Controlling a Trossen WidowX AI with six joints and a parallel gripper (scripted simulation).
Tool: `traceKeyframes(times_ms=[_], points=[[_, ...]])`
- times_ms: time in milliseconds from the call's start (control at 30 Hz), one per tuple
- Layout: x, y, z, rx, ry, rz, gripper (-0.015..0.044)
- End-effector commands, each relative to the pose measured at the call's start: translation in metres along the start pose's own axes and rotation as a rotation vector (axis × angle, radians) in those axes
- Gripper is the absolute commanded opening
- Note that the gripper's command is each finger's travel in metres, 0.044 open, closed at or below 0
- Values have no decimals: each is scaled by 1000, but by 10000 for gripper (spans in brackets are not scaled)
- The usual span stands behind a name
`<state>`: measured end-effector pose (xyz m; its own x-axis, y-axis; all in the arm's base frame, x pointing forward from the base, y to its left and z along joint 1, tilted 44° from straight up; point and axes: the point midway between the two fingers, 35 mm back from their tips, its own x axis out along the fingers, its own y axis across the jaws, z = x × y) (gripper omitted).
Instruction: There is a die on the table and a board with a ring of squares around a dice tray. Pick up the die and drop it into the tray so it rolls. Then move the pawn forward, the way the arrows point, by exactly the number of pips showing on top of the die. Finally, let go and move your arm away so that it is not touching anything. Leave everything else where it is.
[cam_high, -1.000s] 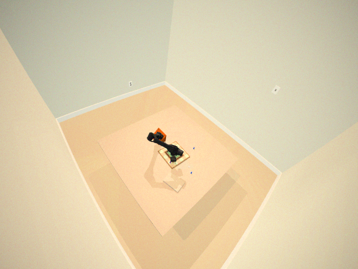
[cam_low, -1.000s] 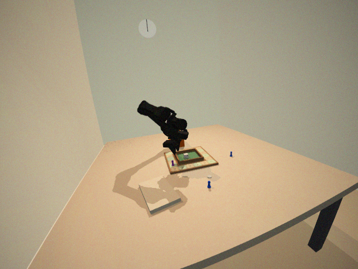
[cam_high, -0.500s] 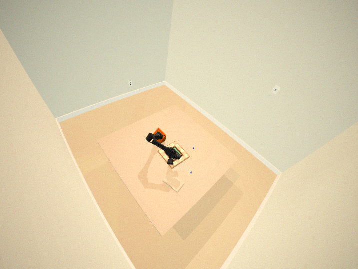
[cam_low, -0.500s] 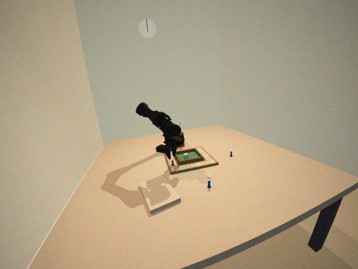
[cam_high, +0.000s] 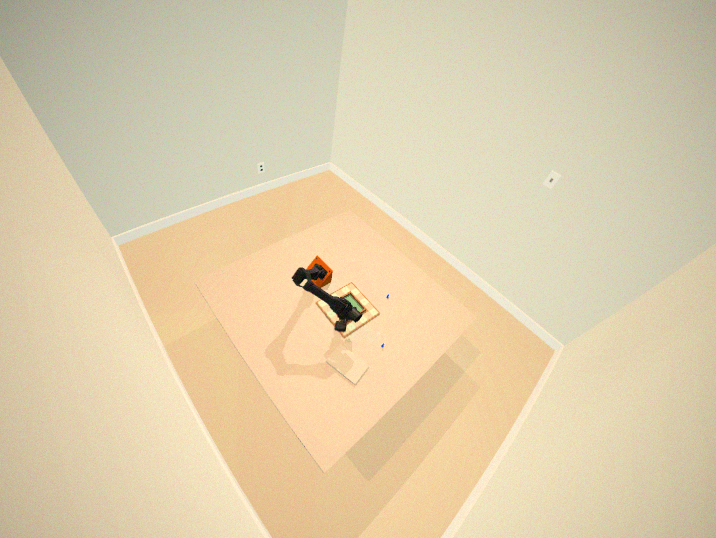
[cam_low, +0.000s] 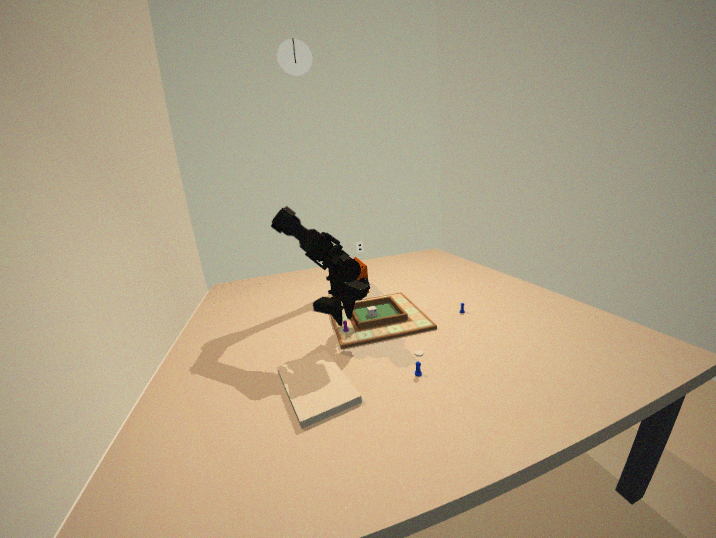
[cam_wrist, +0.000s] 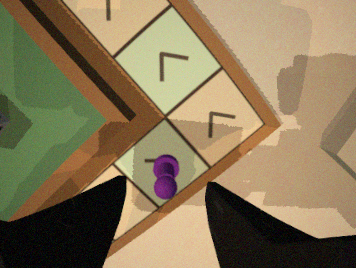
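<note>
The purple pawn (cam_low: 345, 326) (cam_wrist: 165, 172) stands on a pale green square beside the corner square of the board (cam_high: 373, 312) (cam_low: 425, 324) (cam_wrist: 272, 125). My gripper (cam_low: 344, 319) (cam_wrist: 166, 187) is part open and empty, its tips on either side of the pawn in the wrist view; their exact height is hard to tell. The white die (cam_low: 372, 311) lies in the green-floored tray (cam_low: 382, 322) (cam_wrist: 95, 80); its top pips are not readable now, and only a dark sliver shows at the wrist view's left edge. The arm hides part of the board in the top view.
One blue pawn (cam_high: 387, 296) (cam_low: 462, 308) stands right of the board. Another blue pawn (cam_high: 382, 345) (cam_low: 417, 369) stands in front, near a small white disc (cam_low: 419, 353). A pale flat slab (cam_high: 357, 373) (cam_low: 329, 404) lies in front of the board. The tray's raised wall is close to the left finger.
</note>
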<state>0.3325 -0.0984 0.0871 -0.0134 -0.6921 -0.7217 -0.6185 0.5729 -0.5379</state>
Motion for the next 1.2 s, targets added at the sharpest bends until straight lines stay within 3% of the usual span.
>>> traceKeyframes(times_ms=[0, 333, 500, 900, 1167], points=[[7, 0, 0, -5, 3, -2, 200], [20, 0, -1, -5, 4, -3, 200], [20, 0, -1, -5, 4, -3, 69], [19, 0, -1, -5, 4, -3, 0], [-22, -2, 4, -5, -2, 3, 0]])
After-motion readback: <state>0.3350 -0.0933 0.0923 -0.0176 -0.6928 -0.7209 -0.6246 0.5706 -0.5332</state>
